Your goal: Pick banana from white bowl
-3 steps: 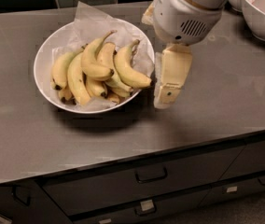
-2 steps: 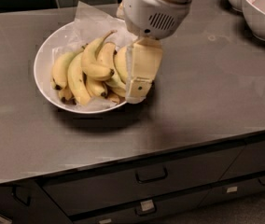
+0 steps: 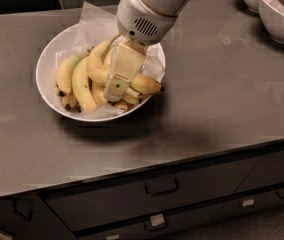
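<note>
End effector (image 3: 114,91) (grip state unclear) over banana (image 3: 148,85) in white bowl (image 3: 44,70)

You had the curved yellow banana (image 3: 148,84) lying in the paper-lined white bowl (image 3: 45,81), dark tip pointing right, the tool (image 3: 114,88) over it.

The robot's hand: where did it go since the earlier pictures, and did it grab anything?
The cream two-finger gripper swung from the grey counter beside the wide white paper-lined bowl to above the yellow bananas. No banana is lifted yet. Bowl and bananas stayed put.
</note>
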You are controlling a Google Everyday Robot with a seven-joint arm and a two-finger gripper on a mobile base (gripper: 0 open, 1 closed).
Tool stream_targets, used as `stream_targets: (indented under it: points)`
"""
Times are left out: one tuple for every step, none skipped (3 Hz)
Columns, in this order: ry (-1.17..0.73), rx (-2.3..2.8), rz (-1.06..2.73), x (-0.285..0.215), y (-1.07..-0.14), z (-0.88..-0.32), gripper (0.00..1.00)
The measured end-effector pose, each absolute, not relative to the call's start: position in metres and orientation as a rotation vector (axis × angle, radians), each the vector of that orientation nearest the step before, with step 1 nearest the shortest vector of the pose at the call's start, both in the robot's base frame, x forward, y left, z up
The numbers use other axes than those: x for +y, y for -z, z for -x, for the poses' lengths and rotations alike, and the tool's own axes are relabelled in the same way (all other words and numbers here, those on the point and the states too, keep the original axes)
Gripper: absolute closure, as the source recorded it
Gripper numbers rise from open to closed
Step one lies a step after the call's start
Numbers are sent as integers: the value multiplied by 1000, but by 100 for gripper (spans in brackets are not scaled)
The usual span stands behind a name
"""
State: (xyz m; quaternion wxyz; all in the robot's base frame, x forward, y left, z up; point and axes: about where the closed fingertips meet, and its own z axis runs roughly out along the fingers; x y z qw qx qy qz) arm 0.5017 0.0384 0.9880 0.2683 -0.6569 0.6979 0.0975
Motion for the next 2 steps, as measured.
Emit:
stream_targets:
  points:
    - [-263,1882,1772,38,-988,-502,0]
    - [-262,1916,1781,47,-980,-502,0]
